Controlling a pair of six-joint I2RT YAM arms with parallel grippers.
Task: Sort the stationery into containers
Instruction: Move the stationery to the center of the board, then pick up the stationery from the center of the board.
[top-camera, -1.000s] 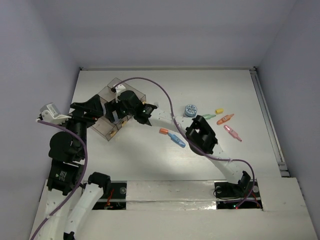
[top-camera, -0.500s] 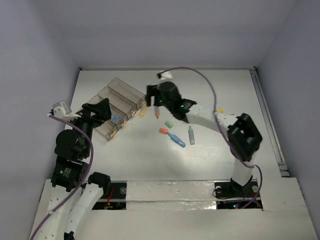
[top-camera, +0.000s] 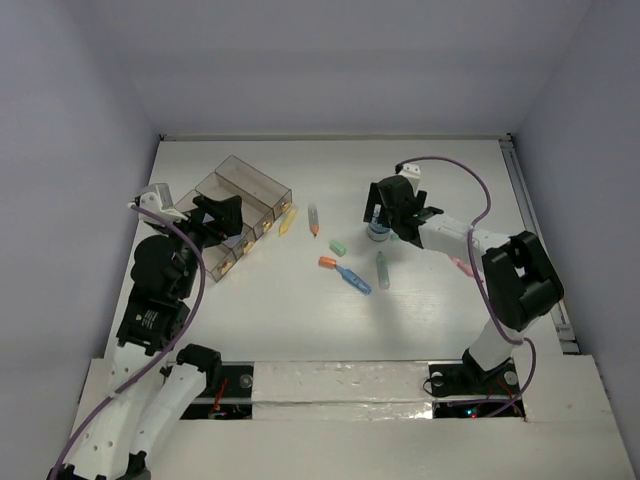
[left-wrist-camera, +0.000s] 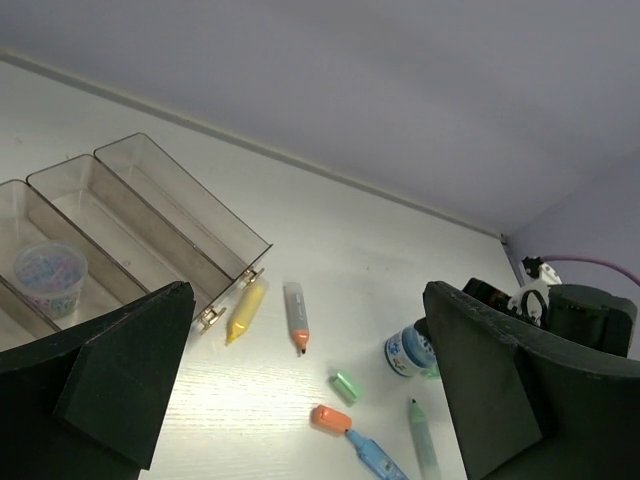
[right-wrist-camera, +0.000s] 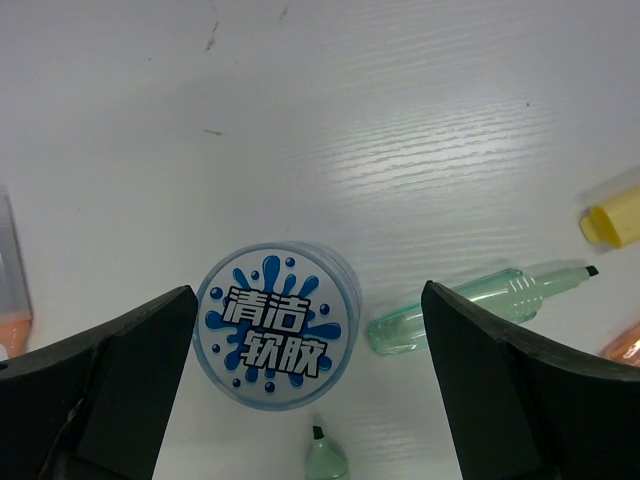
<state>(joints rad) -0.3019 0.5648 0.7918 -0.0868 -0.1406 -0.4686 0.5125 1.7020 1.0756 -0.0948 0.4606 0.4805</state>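
Position: tub (right-wrist-camera: 275, 325) on table (right-wrist-camera: 420, 120) beneath right gripper (right-wrist-camera: 308, 290), jaws apart astride it | left gripper (left-wrist-camera: 307, 300) apart too, by containers (top-camera: 262, 181) | risk: I judge an off-centre close skids tub or nips green pen (right-wrist-camera: 450, 305) just beside it.

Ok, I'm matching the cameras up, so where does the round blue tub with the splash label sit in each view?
Top external: the tub is right of centre, mostly hidden.
Left wrist: tub at lower right, in full view.
Right wrist: tub at bottom centre, label facing the camera.
Shared landmark: the green pen whose dark tip points at the tub.
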